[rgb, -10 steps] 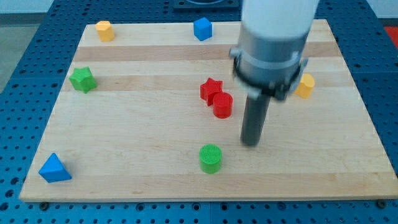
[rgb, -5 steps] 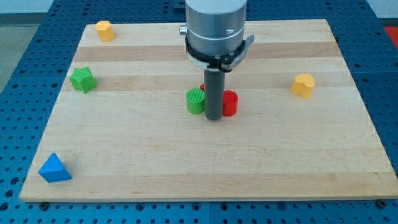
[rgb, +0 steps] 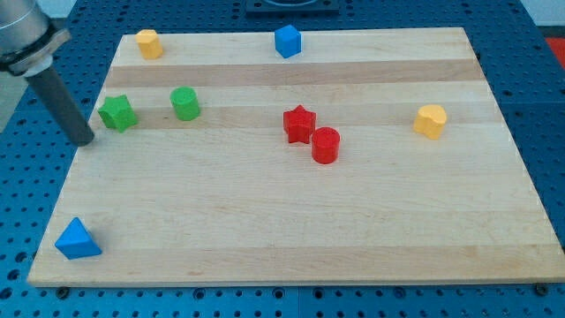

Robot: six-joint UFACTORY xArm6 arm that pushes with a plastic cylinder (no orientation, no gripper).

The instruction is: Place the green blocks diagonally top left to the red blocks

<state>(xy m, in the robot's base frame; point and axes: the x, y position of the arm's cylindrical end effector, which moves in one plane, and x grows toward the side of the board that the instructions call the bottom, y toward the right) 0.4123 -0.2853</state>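
Wooden table [rgb: 265,247] on blue pegboard carries it all. Green star [rgb: 116,113] and green cylinder [rgb: 184,102] sit up-left of the touching red star [rgb: 299,124] and red cylinder [rgb: 325,145], apparently as asked. My tip [rgb: 84,140], bearing no pincer, rests just left of the green star.

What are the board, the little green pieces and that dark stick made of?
The board looks like pale, matt wood: lengthwise grain and joined strips show. The green star and green cylinder seem moulded or printed plastic, evenly coloured, low sheen. My tip ends a dark rod, possibly metal or plastic; unclear.
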